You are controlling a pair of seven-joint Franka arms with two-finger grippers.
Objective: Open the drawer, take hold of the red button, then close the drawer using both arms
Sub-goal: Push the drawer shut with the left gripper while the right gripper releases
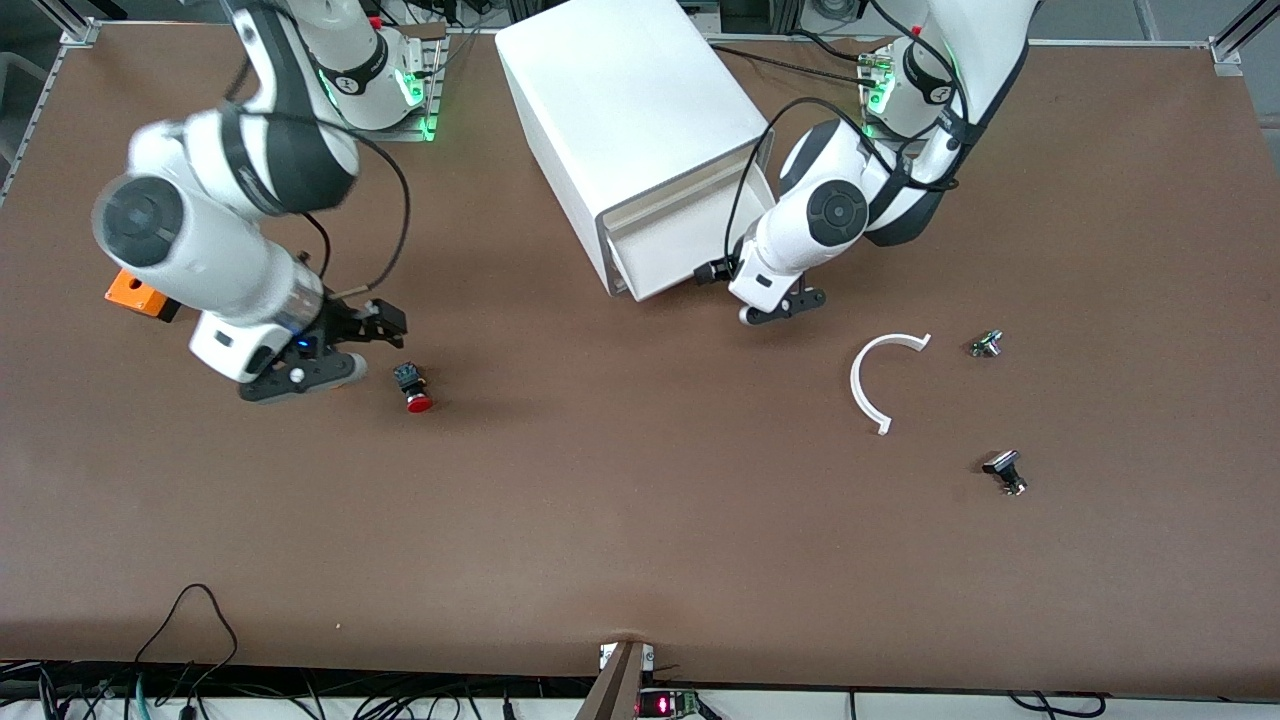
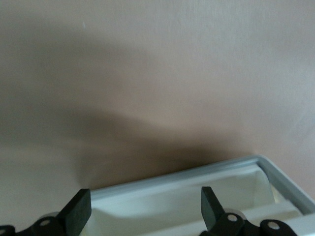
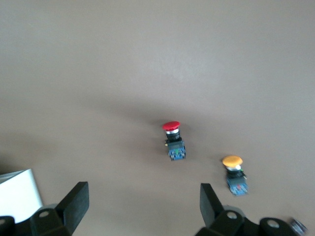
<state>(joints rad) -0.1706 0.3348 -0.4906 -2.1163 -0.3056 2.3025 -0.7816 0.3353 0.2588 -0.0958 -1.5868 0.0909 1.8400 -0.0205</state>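
Closest to my front camera, a small black-capped part lies on the brown table, toward the left arm's end. From the right wrist view I see the right gripper with its fingers spread wide and holding nothing. It is over bare table just beside the button, not touching it. That red-capped button lies on its side toward the right arm's end, nearer my front camera than the cabinet, and a yellow-capped button lies near it. An orange box peeks out from under the right arm. The left gripper is low at the drawer; its fingers are also wide apart and empty, over the tray's front rim. I see the drawer partly pulled out, the white inside showing. A white curved strip and a small metal part lie between the left arm and the black-capped part. Aluminium frame rails stand at the table's corners near the bases, and green lights glow on both bases.
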